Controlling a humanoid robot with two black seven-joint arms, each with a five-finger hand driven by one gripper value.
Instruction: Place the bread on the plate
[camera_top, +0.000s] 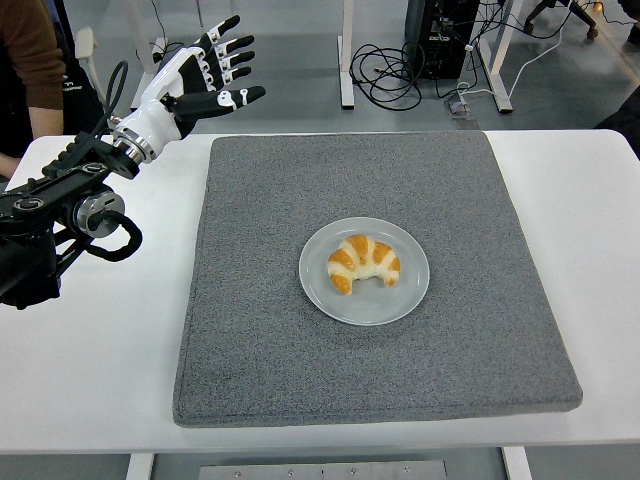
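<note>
The fingers (228, 47) of the left hand (200, 72) are spread and hold nothing, raised over the bench's (90, 360) far-left corner. The bread (364, 262) lies on the plate (320, 290), mid-mat (260, 340). Placement looks done; the next move likely only calls for resting the arm.

- One view alone is given, taken from high on the robot's side and aimed forward and down.
- The near edge of the white rectangular table (90, 390) is shown along the bottom; the whole grey felt mat (300, 370) is taken in.
- Floor, cables and desk legs are seen beyond the far edge.
</note>
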